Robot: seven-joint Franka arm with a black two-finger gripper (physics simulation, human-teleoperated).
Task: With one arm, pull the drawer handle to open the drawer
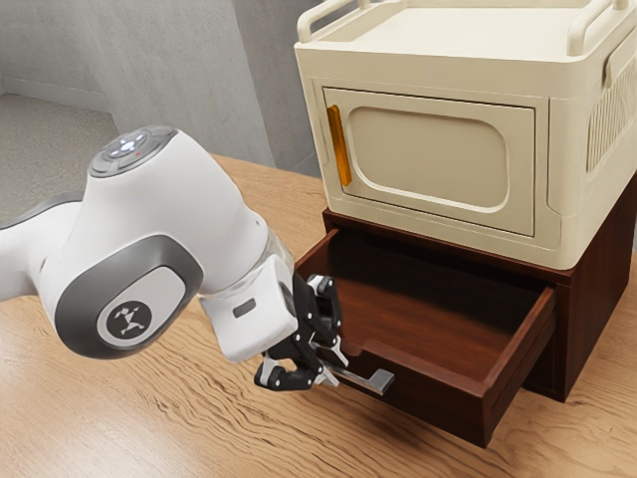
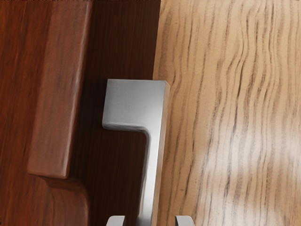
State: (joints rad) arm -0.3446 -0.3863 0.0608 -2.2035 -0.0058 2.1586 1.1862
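In the exterior view, the drawer [image 1: 423,309] is standing open, at two o'clock from the jaws. The jaws are released; they stand apart around the handle [image 1: 378,381], with small gap on both sides. The box [image 1: 428,149] is above.

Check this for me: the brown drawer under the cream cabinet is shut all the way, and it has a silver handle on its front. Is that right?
Not quite: the brown drawer under the cream cabinet is open, not shut. The exterior view shows it pulled out, so you can see inside. It does have a silver handle on its front.
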